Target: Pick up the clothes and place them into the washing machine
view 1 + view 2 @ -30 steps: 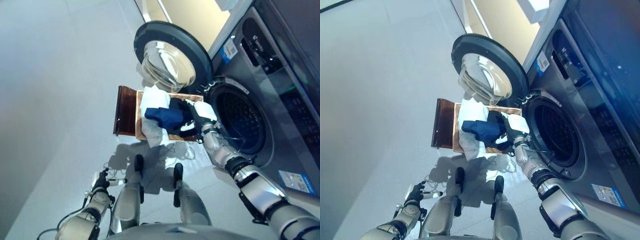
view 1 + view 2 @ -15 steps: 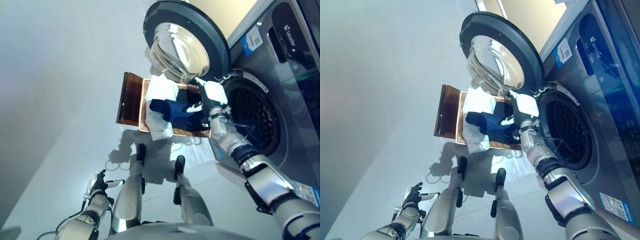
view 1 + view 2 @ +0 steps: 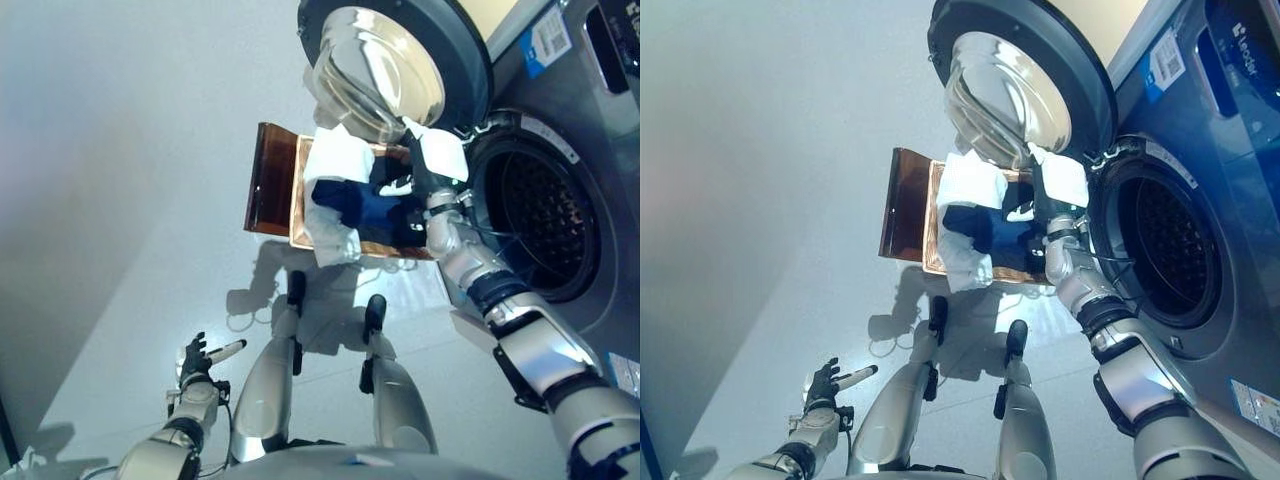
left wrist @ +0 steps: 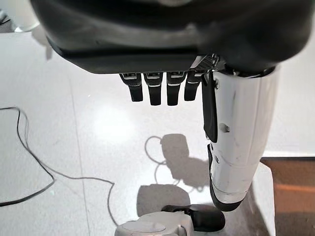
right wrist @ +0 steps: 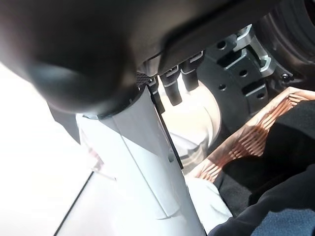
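Soft cloth, limp and light: the clothes (image 3: 350,195) will sag and trail, so a bunched fold of the navy piece (image 3: 368,205) is the place to take hold. Near us, the left hand (image 3: 197,359) hangs idle by the floor, fingers relaxed. Further out, the right hand (image 3: 412,180) reaches over the basket (image 3: 272,190) (fingers uncurled, nothing held). Beyond, the washer (image 3: 545,210) gapes, door (image 3: 400,55) swung wide.

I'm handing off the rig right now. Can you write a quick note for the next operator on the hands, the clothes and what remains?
Left hand: idle low by the floor, open, empty.
Right hand: at the basket, over the clothes; a white cloth shows at it, grip unclear.
Clothes: white garment and navy garment lie in the basket.
Washing machine: door open, drum looks empty.
Left: lift the clothes and load them.
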`<state>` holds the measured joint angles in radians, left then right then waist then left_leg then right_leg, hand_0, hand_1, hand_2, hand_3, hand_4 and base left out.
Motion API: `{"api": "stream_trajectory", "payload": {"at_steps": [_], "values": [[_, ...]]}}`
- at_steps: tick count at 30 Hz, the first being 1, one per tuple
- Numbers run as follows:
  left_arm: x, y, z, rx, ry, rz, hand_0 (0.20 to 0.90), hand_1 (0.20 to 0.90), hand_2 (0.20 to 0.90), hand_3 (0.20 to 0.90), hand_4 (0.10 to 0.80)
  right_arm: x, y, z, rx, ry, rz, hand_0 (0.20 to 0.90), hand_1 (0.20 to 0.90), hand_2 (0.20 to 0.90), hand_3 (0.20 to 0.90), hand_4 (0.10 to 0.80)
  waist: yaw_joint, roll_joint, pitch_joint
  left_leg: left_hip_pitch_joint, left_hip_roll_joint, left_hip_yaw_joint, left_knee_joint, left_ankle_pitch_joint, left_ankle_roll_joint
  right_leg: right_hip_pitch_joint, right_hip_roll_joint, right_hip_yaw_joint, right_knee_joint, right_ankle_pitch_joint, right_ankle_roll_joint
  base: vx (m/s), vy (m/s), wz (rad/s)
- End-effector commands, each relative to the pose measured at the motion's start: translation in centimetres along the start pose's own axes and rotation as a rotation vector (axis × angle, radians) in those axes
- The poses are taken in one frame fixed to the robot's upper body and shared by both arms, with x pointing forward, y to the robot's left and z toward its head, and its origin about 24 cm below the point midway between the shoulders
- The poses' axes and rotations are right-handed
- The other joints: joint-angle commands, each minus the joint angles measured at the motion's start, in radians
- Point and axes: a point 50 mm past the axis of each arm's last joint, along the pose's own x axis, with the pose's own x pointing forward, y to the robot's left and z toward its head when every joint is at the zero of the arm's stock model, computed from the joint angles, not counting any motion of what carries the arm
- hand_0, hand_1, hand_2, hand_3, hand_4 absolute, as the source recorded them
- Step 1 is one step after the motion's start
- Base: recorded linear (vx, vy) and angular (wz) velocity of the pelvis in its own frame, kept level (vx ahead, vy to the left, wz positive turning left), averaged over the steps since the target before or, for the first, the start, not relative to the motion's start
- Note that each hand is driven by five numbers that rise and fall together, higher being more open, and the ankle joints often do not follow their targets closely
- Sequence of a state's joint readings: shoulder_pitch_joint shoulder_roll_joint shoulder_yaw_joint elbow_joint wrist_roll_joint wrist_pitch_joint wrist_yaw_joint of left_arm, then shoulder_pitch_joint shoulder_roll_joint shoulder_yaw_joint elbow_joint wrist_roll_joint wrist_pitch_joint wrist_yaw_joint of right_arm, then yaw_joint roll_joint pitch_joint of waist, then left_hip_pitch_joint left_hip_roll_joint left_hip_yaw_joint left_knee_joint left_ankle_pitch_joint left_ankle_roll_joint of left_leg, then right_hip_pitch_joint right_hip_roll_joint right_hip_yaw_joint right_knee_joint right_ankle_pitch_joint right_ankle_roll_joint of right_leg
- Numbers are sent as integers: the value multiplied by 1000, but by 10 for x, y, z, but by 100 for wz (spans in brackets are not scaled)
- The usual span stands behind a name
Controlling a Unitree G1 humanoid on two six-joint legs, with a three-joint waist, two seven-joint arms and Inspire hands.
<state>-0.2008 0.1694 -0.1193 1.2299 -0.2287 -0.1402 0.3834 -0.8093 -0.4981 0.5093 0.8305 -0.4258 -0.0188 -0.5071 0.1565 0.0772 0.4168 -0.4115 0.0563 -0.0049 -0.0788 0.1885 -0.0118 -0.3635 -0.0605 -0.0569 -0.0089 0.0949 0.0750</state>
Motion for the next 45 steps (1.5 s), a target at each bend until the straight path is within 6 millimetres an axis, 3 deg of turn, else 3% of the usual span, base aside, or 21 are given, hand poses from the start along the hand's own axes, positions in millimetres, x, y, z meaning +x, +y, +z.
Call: {"api": "stream_trajectory", "payload": {"at_steps": [1, 8, 13, 18, 23, 27, 29, 30, 32, 36, 37, 45], "values": [[1, 10, -4, -35, 7, 74, 900, 900, 900, 900, 800, 8, -11, 7, -36, -41, -29, 900, 900, 900, 900, 800, 32, -14, -23, 1, -8, -9, -8, -24, -57, -85, -47, 4, 104, 37, 40, 0, 0, 0], [1, 5, 2, -29, -9, 55, 900, 900, 900, 900, 800, -22, 40, 6, 4, -2, 145, 900, 900, 900, 900, 800, 25, -24, -22, 18, -13, -8, -8, -28, -54, -60, -45, 9, 86, 37, 37, 0, 0, 0], [2, 7, 1, -16, -2, 58, 900, 900, 900, 900, 800, -39, 62, 8, 31, 9, 230, 900, 900, 900, 900, 800, 25, -33, -29, 44, -11, -5, -8, -34, -51, -30, -41, 16, 73, 36, 36, 0, 0, 0], [2, 8, -2, 1, 14, 54, 900, 900, 900, 900, 800, -51, 76, 8, 48, 25, 285, 900, 900, 900, 900, 800, 23, -41, -32, 65, -10, -5, -8, -39, -48, -8, -37, 19, 65, 33, 35, 0, 0, 0], [3, 9, 3, -18, -5, 62, 900, 900, 900, 900, 800, -49, 75, 9, 34, 19, 280, 900, 900, 900, 900, 800, 27, -49, -24, 71, -6, -4, -8, -38, -45, -9, -31, 25, 69, 29, 34, -19, -9, -3], [4, 8, 15, -73, -57, 55, 900, 900, 900, 900, 800, -35, 61, 10, 7, 4, 230, 900, 900, 900, 900, 800, 29, -50, -8, 49, -2, -13, -8, -27, -44, -36, -26, 26, 76, 30, 31, -40, -28, -4], [2, 6, 23, -120, -102, 37, 900, 900, 900, 900, 800, -26, 50, 12, -1, -11, 192, 900, 900, 900, 900, 800, 31, -48, 5, 32, 0, -17, -8, -21, -43, -58, -22, 27, 82, 33, 30, -59, -23, -3], [0, 5, 31, -172, -149, 15, 900, 900, 900, 900, 800, -13, 34, 15, -13, -29, 134, 900, 900, 900, 900, 800, 32, -45, 21, 8, 3, -20, -8, -12, -44, -85, -18, 26, 91, 34, 27, -58, -20, -2], [0, 4, 35, -199, -167, 8, 900, 900, 900, 900, 800, -8, 28, 16, -19, -33, 109, 900, 900, 900, 900, 800, 33, -44, 26, -6, 4, -23, -8, -8, -43, -102, -15, 26, 99, 33, 26, -55, -15, -2], [-6, 1, 54, -266, -264, -36, 900, 900, 900, 900, 800, 7, 6, 18, -54, -51, 36, 900, 900, 900, 900, 800, 37, -37, 47, -54, 6, -32, -8, 7, -43, -164, -11, 21, 129, 31, 24, -66, -10, 0], [-9, -2, 63, -296, -303, -63, 900, 900, 900, 900, 800, 17, -8, 19, -77, -52, -11, 900, 900, 900, 900, 800, 37, -33, 60, -84, 6, -39, -8, 15, -44, -198, -9, 20, 141, 32, 24, -64, -12, 0], [-22, -14, 103, -352, -451, -160, 900, 900, 900, 900, 800, 45, -49, 25, -167, -55, -133, 900, 900, 900, 900, 800, 44, -19, 103, -179, 5, -48, -8, 31, -53, -304, -19, 3, 170, 36, 29, -26, -1, 1]]}}
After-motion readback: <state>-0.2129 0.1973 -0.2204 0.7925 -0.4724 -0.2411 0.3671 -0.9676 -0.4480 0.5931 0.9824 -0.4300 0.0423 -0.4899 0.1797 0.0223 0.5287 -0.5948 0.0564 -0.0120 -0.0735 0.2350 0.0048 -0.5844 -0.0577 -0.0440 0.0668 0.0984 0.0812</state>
